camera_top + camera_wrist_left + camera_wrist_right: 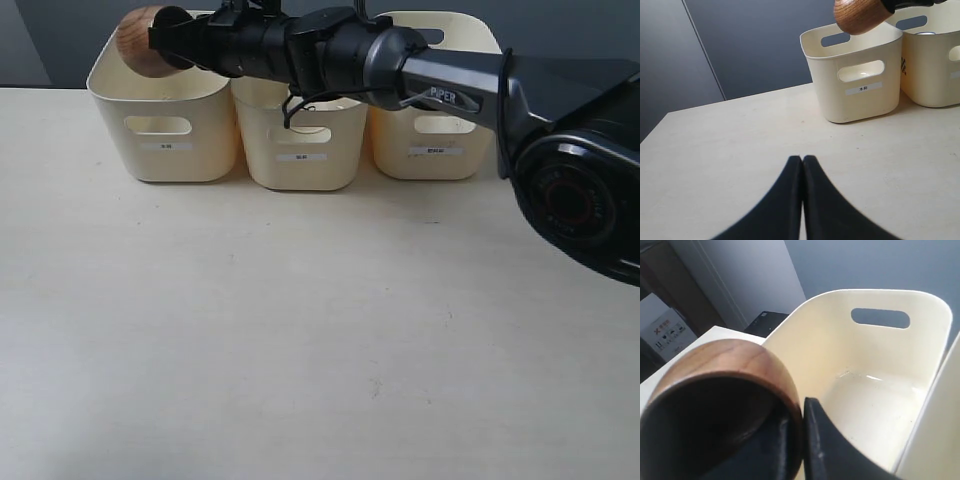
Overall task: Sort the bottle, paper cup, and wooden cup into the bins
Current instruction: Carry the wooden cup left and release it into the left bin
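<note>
Over the leftmost of the bins [165,110], exterior view: the right gripper [172,40] reaches across from the right, arm stretched level above the tubs, holding the wooden cup [140,40] on its side above the rim. Step in hand appears to be the drop — next move calls for release over the opening.

Left wrist view: the left gripper [802,165] sits well above the table [715,150], fingers pressed together, holding nothing.

Right wrist view: one finger inside the cup's wall, one outside — pinched on it, above the bin's bare floor
</note>
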